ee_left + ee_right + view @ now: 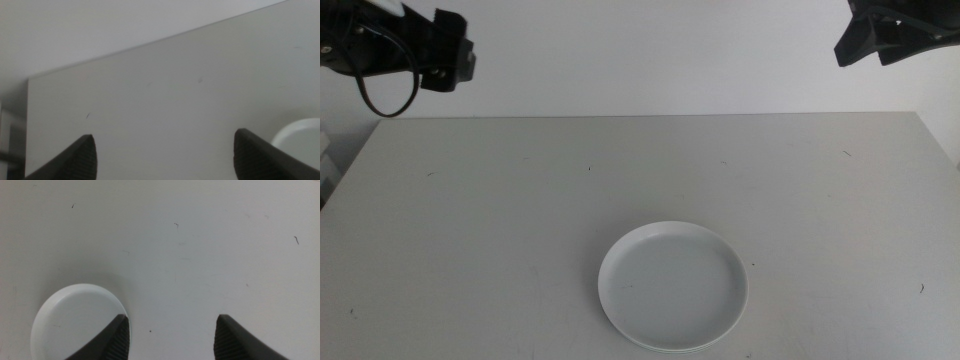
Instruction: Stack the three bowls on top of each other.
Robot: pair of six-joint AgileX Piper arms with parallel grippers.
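bowls (672,286) stacked, smooth white round one topmost, on matte table (500,220).

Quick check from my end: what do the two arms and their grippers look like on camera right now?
Both arms are black. The left arm has blocky, angular housings with a black cable looping below it. The right arm shows an angular black shell, a black cable visible along it. The left gripper and right gripper each have two dark, wedge-shaped jaws with finely ribbed surfaces. No markings visible.
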